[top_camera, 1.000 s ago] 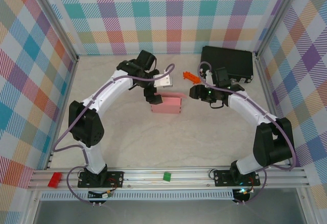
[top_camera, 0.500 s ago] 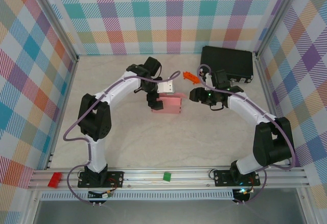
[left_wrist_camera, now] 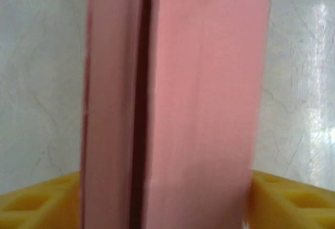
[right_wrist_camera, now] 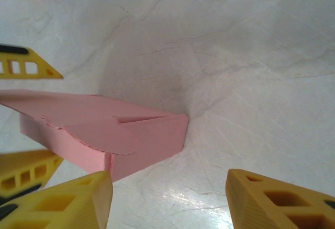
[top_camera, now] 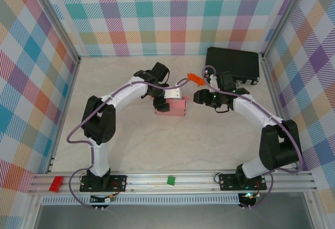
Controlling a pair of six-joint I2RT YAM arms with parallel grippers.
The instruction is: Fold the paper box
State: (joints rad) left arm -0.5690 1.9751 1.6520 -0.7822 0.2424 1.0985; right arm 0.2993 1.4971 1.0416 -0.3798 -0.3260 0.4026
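The paper box (top_camera: 175, 106) is a small pink rectangular box lying at the table's middle. Its top flaps overlap, with a dark slit (left_wrist_camera: 138, 109) between them. My left gripper (top_camera: 163, 103) hangs over the box's left end, open, with a yellow finger (left_wrist_camera: 36, 200) close on each side of the box (left_wrist_camera: 204, 109). My right gripper (top_camera: 200, 96) is open just right of the box, with nothing between its fingers (right_wrist_camera: 272, 197). In the right wrist view the box's (right_wrist_camera: 131, 135) end flap faces me, a short way ahead of the right gripper (right_wrist_camera: 170, 197).
A black case (top_camera: 233, 64) lies at the back right, behind the right arm. A small orange piece (top_camera: 192, 77) sits between the case and the box. A red block (top_camera: 55, 183) and a green block (top_camera: 171, 180) rest on the front rail. Checked walls enclose the table.
My left gripper has swung right and come down over the box's left end. The right arm has hardly moved.
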